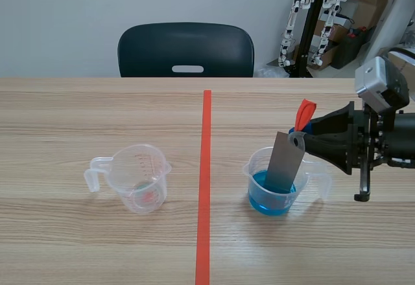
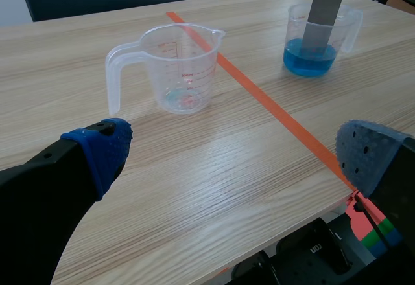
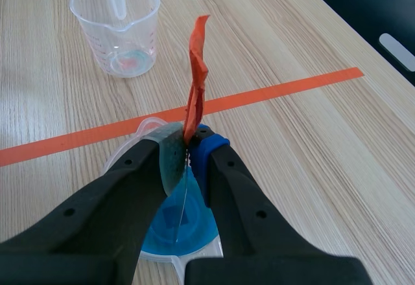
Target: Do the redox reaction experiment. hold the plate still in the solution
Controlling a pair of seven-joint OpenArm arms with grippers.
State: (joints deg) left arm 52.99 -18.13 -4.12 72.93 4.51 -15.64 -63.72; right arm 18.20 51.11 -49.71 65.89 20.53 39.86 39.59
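Right end effector (image 3: 186, 152): you're clamping the plate (image 1: 285, 163), its bottom dipping in blue solution (image 1: 272, 202).
Left end effector (image 2: 237, 152): fingers standing apart.

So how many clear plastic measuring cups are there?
2: one cup left of the orange tape line, another cup right of it, holding blue solution and a grey metal plate.

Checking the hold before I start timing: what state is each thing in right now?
Plate: leaning, lower end in the solution, top clamped.
Right cup: upright, holds blue solution low down.
Left cup: upright, looks empty.
Right gripper: shut on the plate.
Left gripper: open, empty.
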